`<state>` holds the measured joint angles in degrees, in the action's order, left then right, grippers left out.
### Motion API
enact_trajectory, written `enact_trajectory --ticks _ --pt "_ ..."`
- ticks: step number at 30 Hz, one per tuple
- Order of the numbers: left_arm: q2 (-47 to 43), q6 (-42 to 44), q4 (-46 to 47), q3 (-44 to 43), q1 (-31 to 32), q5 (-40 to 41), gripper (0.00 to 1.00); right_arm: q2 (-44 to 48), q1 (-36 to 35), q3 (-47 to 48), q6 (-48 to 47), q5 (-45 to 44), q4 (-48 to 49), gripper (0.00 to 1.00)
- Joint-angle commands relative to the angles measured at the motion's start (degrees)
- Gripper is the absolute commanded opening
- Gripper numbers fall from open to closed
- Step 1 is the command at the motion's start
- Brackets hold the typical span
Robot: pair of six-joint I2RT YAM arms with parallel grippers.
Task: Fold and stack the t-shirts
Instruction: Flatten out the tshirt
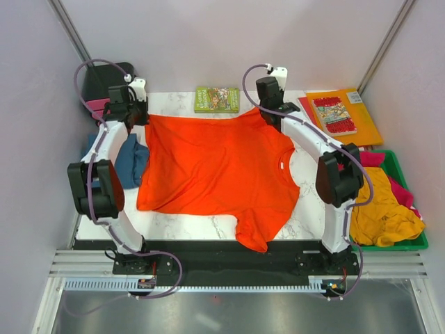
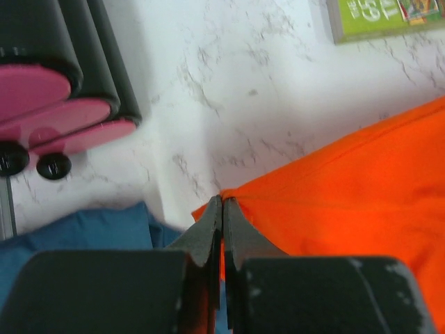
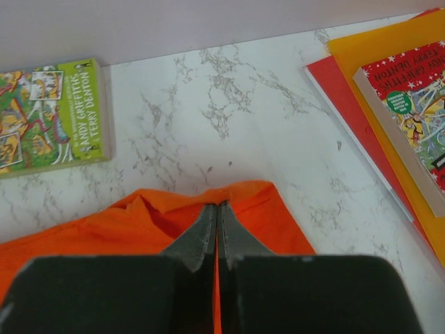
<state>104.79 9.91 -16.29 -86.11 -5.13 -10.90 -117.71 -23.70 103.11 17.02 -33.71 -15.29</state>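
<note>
Orange-red t-shirt [image 1: 215,167] clenched in left pincer [image 2: 222,203], right pincer [image 3: 217,207]; green book [image 1: 217,99] beyond

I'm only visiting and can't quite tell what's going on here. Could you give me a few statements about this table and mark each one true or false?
1. The left gripper and right gripper are both shut on the far edge of the orange-red t-shirt. True.
2. The orange-red t-shirt is already folded. False: it lies spread open on the marble table.
3. A green-covered book lies beyond the shirt. True.
4. The teal-blue t-shirt sits in the green bin. False: it lies at the table's left side. The bin holds a crumpled mustard-yellow t-shirt and a magenta-pink t-shirt.
</note>
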Motion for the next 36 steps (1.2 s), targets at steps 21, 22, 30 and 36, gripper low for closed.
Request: enact_trajectory --ticks 21,22,30,36 --pt "-18.49 5.38 2.41 25.11 -1.29 4.39 0.02 22.62 -6.09 -38.16 16.90 -5.57 1.67 0.00" --pt "-17.70 5.29 2.41 25.11 -1.99 4.57 0.02 22.35 -6.09 -38.33 18.22 -5.83 1.40 0.00" --pt "-14.88 3.71 3.20 22.39 -4.63 5.44 0.02 24.63 -5.74 -39.57 19.20 -9.43 1.05 0.00" --pt "-12.95 3.10 2.67 18.43 -4.81 5.10 0.02 28.85 -5.04 -39.82 18.75 -12.42 1.14 0.00"
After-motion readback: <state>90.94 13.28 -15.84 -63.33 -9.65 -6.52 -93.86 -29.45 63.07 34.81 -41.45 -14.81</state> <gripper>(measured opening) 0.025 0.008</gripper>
